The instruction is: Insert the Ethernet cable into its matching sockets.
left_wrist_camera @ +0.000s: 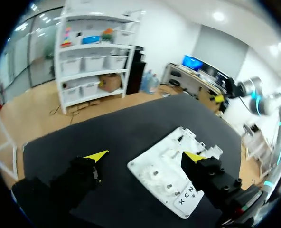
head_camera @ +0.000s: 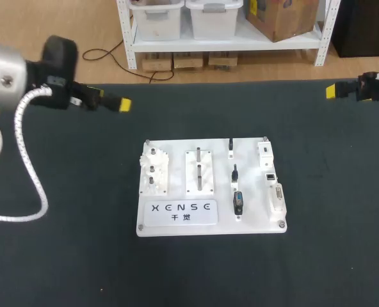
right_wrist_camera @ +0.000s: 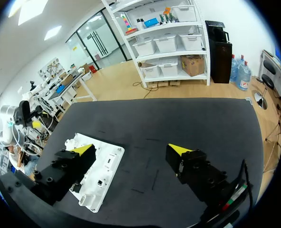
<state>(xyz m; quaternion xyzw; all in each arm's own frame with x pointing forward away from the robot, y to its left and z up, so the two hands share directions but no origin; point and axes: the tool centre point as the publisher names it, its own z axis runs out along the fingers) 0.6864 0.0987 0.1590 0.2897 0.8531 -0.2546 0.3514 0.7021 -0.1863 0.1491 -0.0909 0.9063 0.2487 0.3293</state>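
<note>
The left gripper (left_wrist_camera: 146,155) has its yellow-tipped fingers wide apart and holds nothing, and so does the right gripper (right_wrist_camera: 131,149). On the matte black table (head_camera: 61,262) lies a flat white board (head_camera: 177,182). Short black plugs (head_camera: 235,173) line up beside the blocky white sockets (head_camera: 270,174). I can't tell which plug is Ethernet.
</note>
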